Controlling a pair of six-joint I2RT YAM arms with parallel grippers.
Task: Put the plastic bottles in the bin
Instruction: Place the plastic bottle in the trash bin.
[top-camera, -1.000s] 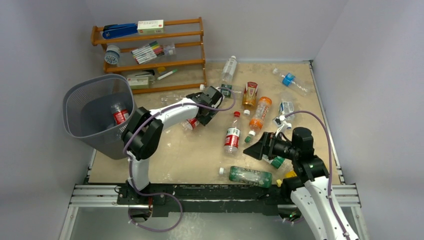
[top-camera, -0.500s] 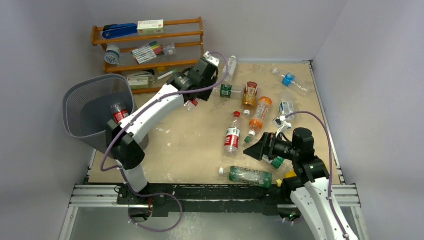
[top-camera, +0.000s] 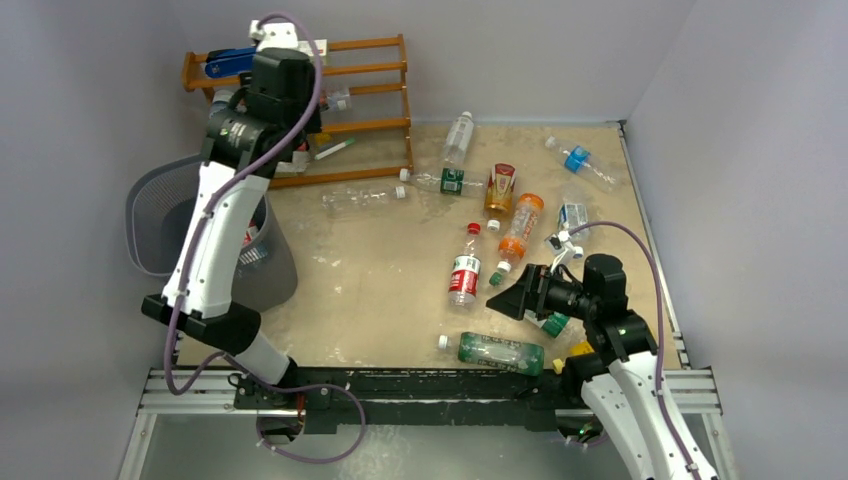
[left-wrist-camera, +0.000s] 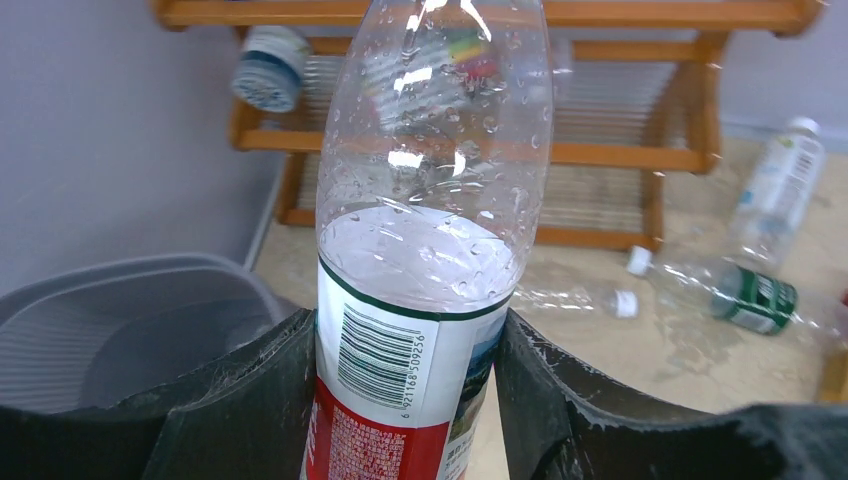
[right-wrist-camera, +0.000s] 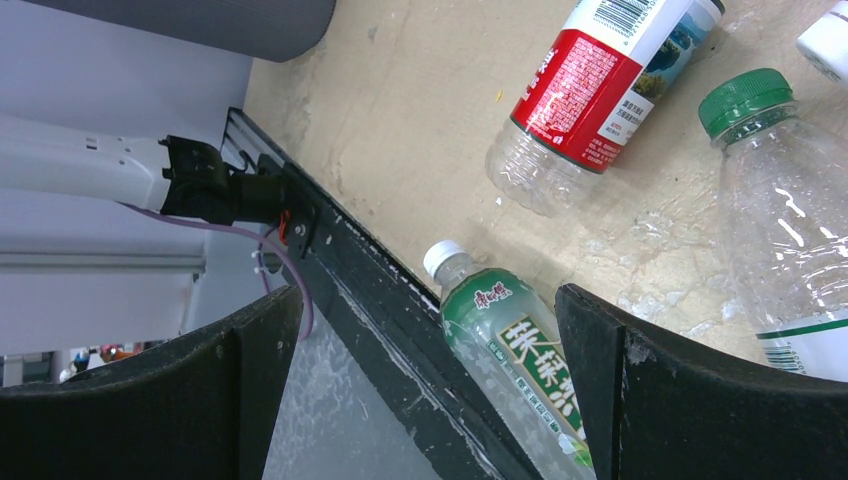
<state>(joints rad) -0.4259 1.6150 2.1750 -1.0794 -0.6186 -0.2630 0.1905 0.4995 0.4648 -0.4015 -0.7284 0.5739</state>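
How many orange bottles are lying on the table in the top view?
2. One orange bottle lies right of the wooden rack; the second orange bottle lies just right of it. The right arm may hide more.

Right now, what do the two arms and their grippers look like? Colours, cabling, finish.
Both arms match: left arm and right arm have white tubular links, black joint housings and a purple cable looped alongside each. The left gripper and right gripper have broad, matte black, rough-textured fingers. No markings or sleeves visible.
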